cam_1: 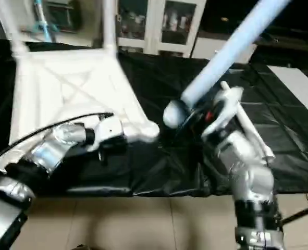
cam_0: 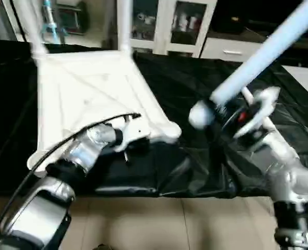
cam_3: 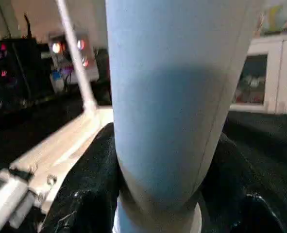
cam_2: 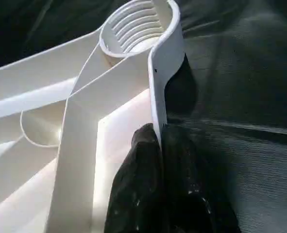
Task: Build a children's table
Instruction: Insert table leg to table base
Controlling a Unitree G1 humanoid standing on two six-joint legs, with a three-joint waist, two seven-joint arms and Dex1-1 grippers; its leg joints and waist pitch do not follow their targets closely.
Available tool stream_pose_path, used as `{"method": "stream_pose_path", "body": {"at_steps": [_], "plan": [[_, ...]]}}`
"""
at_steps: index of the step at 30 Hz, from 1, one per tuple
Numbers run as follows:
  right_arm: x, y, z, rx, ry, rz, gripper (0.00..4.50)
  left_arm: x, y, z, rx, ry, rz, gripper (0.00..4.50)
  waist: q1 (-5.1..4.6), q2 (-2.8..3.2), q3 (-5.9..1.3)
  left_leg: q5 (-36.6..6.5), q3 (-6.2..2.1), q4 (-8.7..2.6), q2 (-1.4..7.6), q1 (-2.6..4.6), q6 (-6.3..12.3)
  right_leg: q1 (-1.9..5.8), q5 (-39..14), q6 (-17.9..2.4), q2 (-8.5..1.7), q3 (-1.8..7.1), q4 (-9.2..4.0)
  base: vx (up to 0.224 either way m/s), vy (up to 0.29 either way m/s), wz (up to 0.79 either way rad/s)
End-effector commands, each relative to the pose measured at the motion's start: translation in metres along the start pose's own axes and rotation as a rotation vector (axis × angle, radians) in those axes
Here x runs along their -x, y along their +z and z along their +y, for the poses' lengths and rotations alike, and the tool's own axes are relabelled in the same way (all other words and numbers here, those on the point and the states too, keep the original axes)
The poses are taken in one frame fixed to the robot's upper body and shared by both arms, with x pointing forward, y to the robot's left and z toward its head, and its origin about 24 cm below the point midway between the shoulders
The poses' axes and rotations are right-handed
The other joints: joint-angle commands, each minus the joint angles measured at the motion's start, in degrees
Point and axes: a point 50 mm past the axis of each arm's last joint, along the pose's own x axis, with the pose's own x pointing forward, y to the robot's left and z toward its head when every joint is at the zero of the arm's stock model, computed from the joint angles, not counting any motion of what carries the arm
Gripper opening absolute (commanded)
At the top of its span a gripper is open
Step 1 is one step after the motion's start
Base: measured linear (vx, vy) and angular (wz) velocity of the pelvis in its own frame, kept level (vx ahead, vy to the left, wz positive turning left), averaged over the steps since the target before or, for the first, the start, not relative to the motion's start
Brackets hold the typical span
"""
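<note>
The children's table top [cam_0: 91, 88] lies upside down on the black cloth, ribs facing up. Two white legs [cam_0: 124, 26] stand upright in its far corners. My left gripper [cam_2: 159, 145] is shut on the thin rim of the near edge, just short of the near right corner's empty threaded socket [cam_2: 138, 24]. My right gripper [cam_0: 232, 117] is shut on another leg [cam_0: 263, 52], held in the air and slanting up to the right. The leg's rounded lower end [cam_0: 199, 114] hovers a little to the right of that corner lobe [cam_0: 169, 133]. Black fingers [cam_3: 90, 184] wrap both sides of the leg [cam_3: 172, 87].
The black-cloth work table [cam_0: 206, 78] ends in a front edge [cam_0: 159, 191] close to me, with tiled floor below. A white flat sheet [cam_0: 306, 78] lies at the far right. White glass-door cabinets [cam_0: 169, 26] stand behind the table.
</note>
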Motion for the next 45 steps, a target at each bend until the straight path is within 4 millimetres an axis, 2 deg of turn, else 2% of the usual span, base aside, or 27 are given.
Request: {"method": "stream_pose_path", "body": {"at_steps": [1, 4, 6, 14, 18, 19, 25, 26, 27, 28, 29, 30, 31, 32, 33, 34, 35, 36, 37, 38, 39, 40, 41, 42, 43, 44, 45], "plan": [[0.002, 0.003, -0.001, -0.004, -0.01, 0.0, 1.86, 0.003, -0.004, 0.007, -0.046, 0.037, 0.05, 0.0, 0.42, 0.86, -3.68, -10.39, -0.79, -3.73, 2.14, 0.79, 0.13, 2.53, -4.21, -9.58, -3.74, 2.66, -3.82, 0.052, -0.019, -0.02], [0.007, 0.0, 0.002, 0.001, -0.01, 0.028, 1.86, 0.002, 0.004, 0.011, -0.043, 0.054, -0.018, 0.0, 0.55, 0.89, -4.13, -4.2, -0.5, -2.99, 2.06, 1.02, 2.44, 3.0, 8.03, -13.1, -3.42, 2.64, -2.52, 0.017, -0.002, -0.01], [0.012, -0.004, 0.001, 0.006, -0.025, 0.055, 1.86, 0.001, 0.008, 0.013, -0.007, 0.043, -0.071, 0.3, 0.68, 0.79, -4.06, -2.72, -0.37, -2.87, 2.06, 1.09, 3.87, 3.05, 10.31, -14.31, -3.46, 2.62, -2.38, 0.0, 0.0, 0.0], [0.021, -0.01, 0.001, 0.011, -0.082, 0.102, 1.86, 0.018, 0.031, 0.029, 0.067, 0.158, -0.283, 1.0, 1.62, 0.71, -3.4, -9.93, -0.22, -3.42, 2.64, 1.48, 1.13, 2.6, -2.29, -13.48, -3.84, 2.69, -3.25, 0.0, 0.0, 0.0], [0.028, -0.012, -0.006, 0.158, -0.247, 0.21, 1.86, 0.045, 0.045, 0.043, 0.255, 0.418, -0.474, 1.09, 1.74, 2.28, -3.37, -10.75, -0.36, -3.58, 2.64, 1.56, -1.74, 2.62, -1.05, -13.03, -3.61, 2.73, -2.81, 0.0, 0.0, 0.0], [0.029, -0.011, -0.007, 0.173, -0.268, 0.22, 1.86, 0.047, 0.046, 0.044, 0.287, 0.453, -0.489, 1.09, 1.44, 1.98, -3.2, -10.7, -0.32, -3.52, 2.59, 1.36, -2.19, 2.77, 0.26, -13.48, -3.34, 2.7, -2.84, 0.0, 0.0, 0.0], [0.038, -0.003, -0.007, 0.378, -0.418, 0.211, 1.86, 0.065, 0.015, 0.019, 0.575, 0.802, -0.502, 1.09, 1.38, 2.28, -3.32, -8.07, -0.34, -3.1, 2.47, 0.78, -0.17, 3.18, -0.76, -11.22, -2.78, 2.64, -3.13, 0.0, 0.0, 0.0], [0.039, -0.005, -0.005, 0.369, -0.434, 0.205, 1.86, 0.065, 0.007, 0.011, 0.599, 0.845, -0.468, 1.09, 1.4, 1.21, -2.81, -7.22, -2.5, -3.99, 1.06, -2.24, 2.98, 4.92, 0.33, -10.41, -3.1, -0.19, -2.7, 0.0, 0.0, 0.0], [0.039, -0.006, -0.004, 0.354, -0.447, 0.2, 1.86, 0.065, 0.003, 0.005, 0.61, 0.862, -0.446, 1.09, 0.65, 2.88, -3.34, -9.93, -4.1, -4.42, 1.5, -1.63, 5.69, 4.92, -2.8, -8.25, -2.65, -2.15, -3.25, -0.024, -0.024, 0.29], [0.039, -0.009, -0.005, 0.339, -0.475, 0.2, 1.86, 0.065, 0.003, 0.001, 0.602, 0.901, -0.425, 1.09, -1.02, 3.5, -3.72, -12.0, -7.07, -4.2, 3.09, -0.74, 8.55, 4.39, -2.26, -11.22, -2.1, -3.02, -2.63, -0.024, -0.024, 0.29], [0.039, -0.009, -0.005, 0.339, -0.475, 0.2, 1.86, 0.065, 0.003, 0.001, 0.602, 0.901, -0.425, 1.09, -1.41, 4.52, -3.45, -13.12, -8.93, -4.96, 4.17, -0.37, 10.45, 4.03, -2.86, -13.09, -1.07, -3.73, -1.58, 0.004, -0.059, 0.57], [0.039, -0.014, -0.007, 0.322, -0.505, 0.204, 1.86, 0.065, 0.006, -0.005, 0.599, 0.928, -0.404, 1.09, -2.76, 4.95, -2.94, -16.27, -13.05, -6.7, 6.17, 0.58, 14.22, 2.7, -8.1, -14.95, 0.58, -4.27, 1.75, -0.002, -0.099, 0.49], [0.039, -0.018, -0.007, 0.297, -0.506, 0.208, 1.86, 0.065, 0.008, -0.008, 0.595, 0.935, -0.391, 1.09, -3.35, 4.91, -2.72, -16.31, -15.86, -6.85, 6.07, 1.41, 17.09, 1.57, -12.76, -16.01, 1.19, -3.53, 3.9, -0.002, -0.099, 0.49], [0.038, -0.021, -0.006, 0.27, -0.497, 0.206, 1.86, 0.063, 0.009, -0.011, 0.602, 0.926, -0.378, 1.09, -3.08, 4.6, -2.48, -17.12, -16.84, -7.08, 5.58, 1.49, 17.3, 1.12, -13.88, -16.6, 1.18, -2.81, 4.42, -0.02, -0.137, 0.53], [0.036, -0.023, -0.003, 0.254, -0.484, 0.208, 1.86, 0.063, 0.01, -0.015, 0.615, 0.926, -0.364, 1.09, -2.59, 4.27, -2.31, -20.14, -17.35, -7.77, 3.53, 0.34, 15.31, 1.62, -13.46, -18.82, 1.03, -1.87, 4.57, -0.019, -0.184, 0.63], [0.035, -0.025, -0.002, 0.247, -0.477, 0.209, 1.86, 0.063, 0.01, -0.017, 0.625, 0.933, -0.354, 1.09, -2.12, 3.42, -2.0, -21.77, -17.72, -7.96, 0.52, -1.33, 12.39, 2.92, -14.17, -21.93, 0.23, -0.82, 2.72, -0.019, -0.184, 0.63], [0.034, -0.028, 0.001, 0.243, -0.458, 0.217, 1.86, 0.062, 0.01, -0.019, 0.627, 0.932, -0.344, 1.09, -1.74, 2.9, -2.03, -21.92, -17.25, -6.86, -1.19, -2.05, 10.39, 3.57, -15.83, -24.13, -0.4, -0.52, 0.79, -0.031, -0.23, 0.65], [0.033, -0.029, 0.003, 0.241, -0.446, 0.222, 1.86, 0.062, 0.01, -0.02, 0.626, 0.932, -0.338, 1.09, -0.69, 0.5, -2.25, -19.04, -12.55, 2.13, -5.83, -4.68, 5.73, 4.37, -25.02, -28.13, -4.65, -0.67, -5.88, -0.022, -0.124, 0.34], [0.033, -0.029, 0.003, 0.241, -0.446, 0.222, 1.86, 0.062, 0.01, -0.02, 0.626, 0.932, -0.338, 1.09, 0.68, -0.26, -2.75, -15.2, -6.58, 12.48, -6.66, -3.37, 5.01, 4.0, -29.8, -28.92, -7.71, -2.37, -9.66, -0.053, -0.247, 0.68], [0.035, -0.037, 0.004, 0.208, -0.459, 0.24, 1.86, 0.059, 0.009, -0.022, 0.648, 0.934, -0.318, 1.09, 0.59, -0.4, -1.36, -14.25, -2.35, 16.45, -3.96, -5.2, 7.07, 4.0, -32.17, -22.21, -8.5, -3.84, -8.64, -0.044, -0.215, 0.46], [0.037, -0.044, 0.009, 0.161, -0.451, 0.265, 1.86, 0.057, 0.013, -0.023, 0.648, 0.906, -0.345, 1.09, 0.87, 1.04, -1.11, -16.99, -1.03, 13.36, -4.22, -2.07, 6.59, 3.4, -30.66, -16.02, -6.45, -0.96, -8.42, -0.046, -0.306, 0.61], [0.037, -0.044, 0.009, 0.161, -0.451, 0.265, 1.86, 0.057, 0.013, -0.023, 0.648, 0.906, -0.345, 1.09, 1.93, 1.05, -2.18, -17.82, -1.49, 8.18, -2.62, -0.83, 8.53, 6.33, -27.54, -10.09, -7.03, 0.09, -8.1, -0.015, -0.183, 0.28], [0.038, -0.045, 0.011, 0.161, -0.443, 0.274, 1.86, 0.057, 0.015, -0.023, 0.648, 0.889, -0.357, 1.09, 2.45, 2.01, -2.54, -15.88, -1.83, 5.2, -1.37, 0.49, 9.35, 6.62, -23.41, -5.94, -5.92, 0.37, -8.3, -0.002, -0.193, 0.4], [0.038, -0.047, 0.015, 0.17, -0.412, 0.28, 1.86, 0.058, 0.017, -0.023, 0.653, 0.876, -0.385, 1.09, 2.61, 3.41, -3.48, -6.93, -7.39, 0.13, 8.68, 5.81, 13.15, 3.43, -10.92, 3.32, -3.15, -2.24, -4.66, -0.003, -0.22, 0.44], [0.038, -0.048, 0.018, 0.179, -0.392, 0.283, 1.86, 0.058, 0.019, -0.023, 0.657, 0.871, -0.399, 1.09, 1.29, 2.75, -4.39, 8.38, -10.51, -0.42, 17.35, 8.76, 20.74, -1.49, -2.49, 3.97, -6.98, 0.99, 3.25, -0.003, -0.22, 0.44], [0.038, -0.05, 0.021, 0.19, -0.371, 0.285, 1.86, 0.059, 0.02, -0.023, 0.666, 0.854, -0.411, 1.09, 0.49, 3.33, -4.83, 15.77, -9.77, 1.6, 15.06, 10.28, 22.05, -4.48, 2.21, 2.02, -9.15, 4.04, 4.91, 0.027, -0.233, 0.25], [0.037, -0.051, 0.026, 0.189, -0.354, 0.283, 1.86, 0.061, 0.018, -0.023, 0.668, 0.854, -0.397, 1.09, 1.24, 0.64, -3.98, 14.77, -4.57, 4.86, 4.19, 6.03, 15.75, -1.91, 12.16, -0.02, -9.6, 6.79, 0.84, 0.025, -0.054, 0.14]]}}
